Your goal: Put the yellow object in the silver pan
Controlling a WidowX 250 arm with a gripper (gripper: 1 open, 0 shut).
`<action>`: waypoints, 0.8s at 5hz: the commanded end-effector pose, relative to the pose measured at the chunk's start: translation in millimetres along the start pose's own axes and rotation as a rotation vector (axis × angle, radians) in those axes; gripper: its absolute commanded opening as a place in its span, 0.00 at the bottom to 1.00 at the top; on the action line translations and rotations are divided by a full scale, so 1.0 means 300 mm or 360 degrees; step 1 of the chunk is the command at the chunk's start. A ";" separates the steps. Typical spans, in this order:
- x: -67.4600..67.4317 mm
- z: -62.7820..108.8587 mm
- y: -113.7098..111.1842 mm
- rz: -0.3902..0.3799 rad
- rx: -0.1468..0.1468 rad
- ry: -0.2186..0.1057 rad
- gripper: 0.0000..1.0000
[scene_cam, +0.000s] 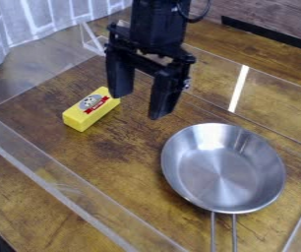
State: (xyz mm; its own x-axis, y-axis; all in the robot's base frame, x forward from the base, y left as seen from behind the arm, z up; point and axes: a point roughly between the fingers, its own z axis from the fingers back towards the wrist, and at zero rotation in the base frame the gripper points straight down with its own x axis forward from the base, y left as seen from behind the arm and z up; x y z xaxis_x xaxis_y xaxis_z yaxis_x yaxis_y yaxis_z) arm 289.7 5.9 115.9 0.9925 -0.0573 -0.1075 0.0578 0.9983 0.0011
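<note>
The yellow object [90,108], a small flat yellow block with a white and red label on top, lies on the wooden table at the left. The silver pan [223,168], round, shallow and shiny, sits at the lower right with its thin handle [223,234] running toward the bottom edge. It holds nothing. My black gripper [143,96] hangs above the table just right of the block, between block and pan. Its fingers [119,76] stand wide apart with nothing between them.
Clear plastic walls [35,157] border the wooden table on the left and front. A white curtain [35,20] hangs at the back left. A bright reflection strip [240,89] lies on the table right of the gripper.
</note>
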 end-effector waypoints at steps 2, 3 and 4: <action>-0.004 -0.004 0.065 -0.0039 0.0017 -0.0012 1.00; -0.013 -0.021 0.097 -0.0072 0.0029 0.0003 1.00; -0.019 -0.034 0.118 -0.0104 0.0036 0.0019 1.00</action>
State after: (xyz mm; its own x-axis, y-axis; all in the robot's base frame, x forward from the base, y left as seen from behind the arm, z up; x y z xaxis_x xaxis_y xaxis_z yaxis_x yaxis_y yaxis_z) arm 282.5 34.7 97.3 0.9780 -0.1408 -0.1539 0.1435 0.9896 0.0064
